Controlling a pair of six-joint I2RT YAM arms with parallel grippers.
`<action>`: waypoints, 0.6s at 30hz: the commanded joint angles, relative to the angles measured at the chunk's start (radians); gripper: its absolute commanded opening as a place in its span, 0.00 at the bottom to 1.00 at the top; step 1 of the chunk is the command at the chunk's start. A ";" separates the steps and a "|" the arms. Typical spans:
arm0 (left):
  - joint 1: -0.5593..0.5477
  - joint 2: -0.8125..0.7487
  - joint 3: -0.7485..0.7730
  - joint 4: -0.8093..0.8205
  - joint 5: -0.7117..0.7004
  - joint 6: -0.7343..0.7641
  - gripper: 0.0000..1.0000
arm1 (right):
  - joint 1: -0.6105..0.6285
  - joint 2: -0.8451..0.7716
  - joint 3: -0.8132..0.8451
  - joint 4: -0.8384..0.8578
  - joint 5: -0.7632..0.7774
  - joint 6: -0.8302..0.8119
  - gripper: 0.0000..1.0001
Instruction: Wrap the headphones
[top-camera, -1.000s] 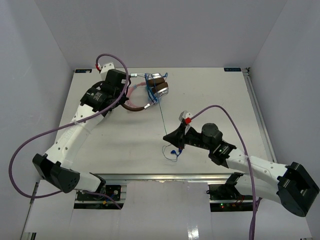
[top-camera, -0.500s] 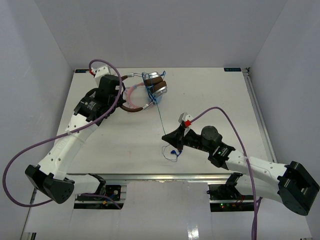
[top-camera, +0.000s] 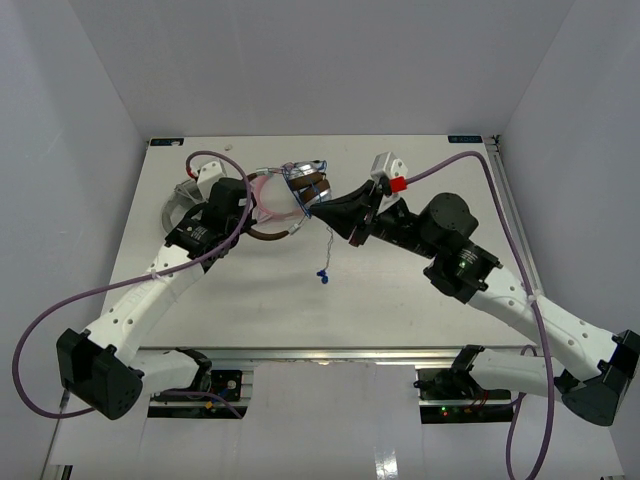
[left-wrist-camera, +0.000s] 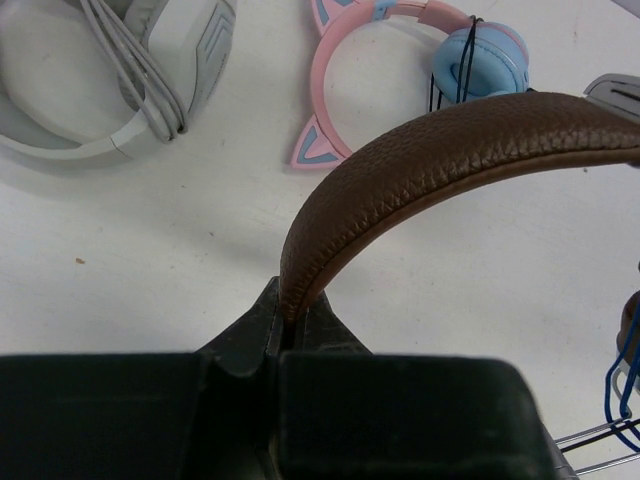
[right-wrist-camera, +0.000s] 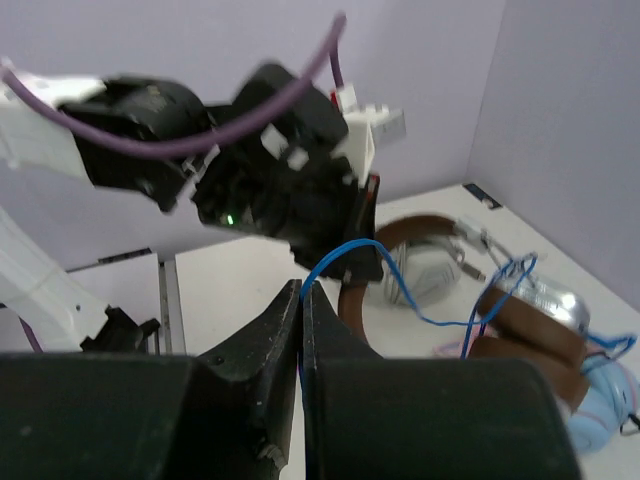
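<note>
Both jaws are clamped: left on the dark brown leather headband (left-wrist-camera: 450, 150), right on the thin blue cable (right-wrist-camera: 345, 245), silver cups (top-camera: 308, 185) between.

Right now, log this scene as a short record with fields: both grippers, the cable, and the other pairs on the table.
left gripper: shut on the headband of the headphones
right gripper: shut on the blue cable, close to the cups
cable state: loops lie around the cups; a loose end trails toward the near side
other pairs: pink cat-ear pair and grey-white pair lie on the table, neither gripped
wrap: not finished
</note>
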 joint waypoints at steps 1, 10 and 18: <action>0.004 -0.050 -0.015 0.185 0.004 -0.096 0.00 | 0.026 0.053 0.034 -0.062 -0.054 0.009 0.08; 0.005 -0.052 -0.020 0.208 -0.040 -0.124 0.00 | 0.109 0.105 -0.007 -0.022 -0.047 0.010 0.08; 0.059 -0.053 0.062 0.068 -0.018 -0.128 0.00 | 0.153 -0.098 -0.356 0.099 0.160 -0.016 0.08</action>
